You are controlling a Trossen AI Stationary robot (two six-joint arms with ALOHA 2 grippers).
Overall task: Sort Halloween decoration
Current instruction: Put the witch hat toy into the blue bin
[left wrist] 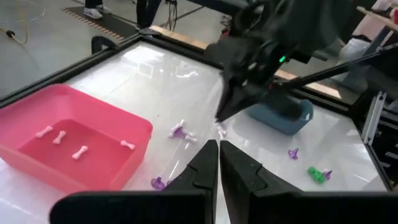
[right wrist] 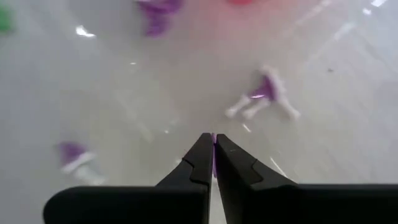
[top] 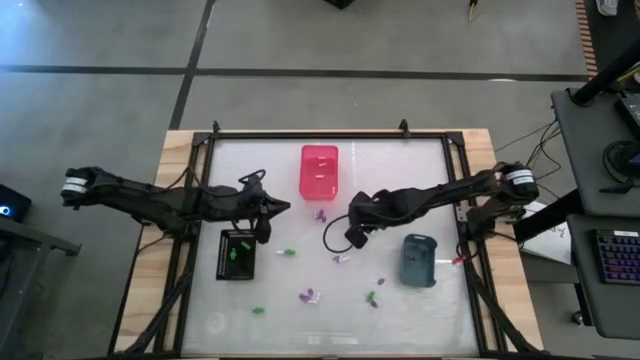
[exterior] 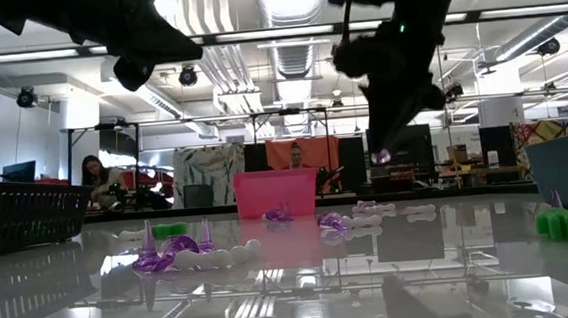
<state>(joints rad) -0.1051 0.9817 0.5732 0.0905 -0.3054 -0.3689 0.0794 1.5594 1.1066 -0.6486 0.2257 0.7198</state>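
Small purple, green and white decoration pieces lie scattered on the glossy table, such as a purple one (top: 320,214) and a green one (top: 372,297). My right gripper (top: 352,238) hangs above the table's middle, shut on a tiny purple piece (exterior: 381,157). My left gripper (top: 272,214) hovers shut and empty between the pink bin (top: 319,170) and the black bin (top: 238,253). White bone pieces (left wrist: 62,138) lie in the pink bin, and green pieces (top: 238,250) in the black one. My right gripper pinches the purple piece between its two fingertips, where only a thin purple sliver (right wrist: 213,160) shows in the gap. The fingers slant steeply down from above. The piece is lifted clear of the table, sticking out below the tips (exterior: 381,157).
A grey-blue container (top: 418,260) stands at the right, near my right arm. A dark frame (top: 330,133) runs round the table. More purple and white pieces (exterior: 185,254) lie near the front edge, and a purple and white cluster (right wrist: 261,99) lies just beyond my right gripper.
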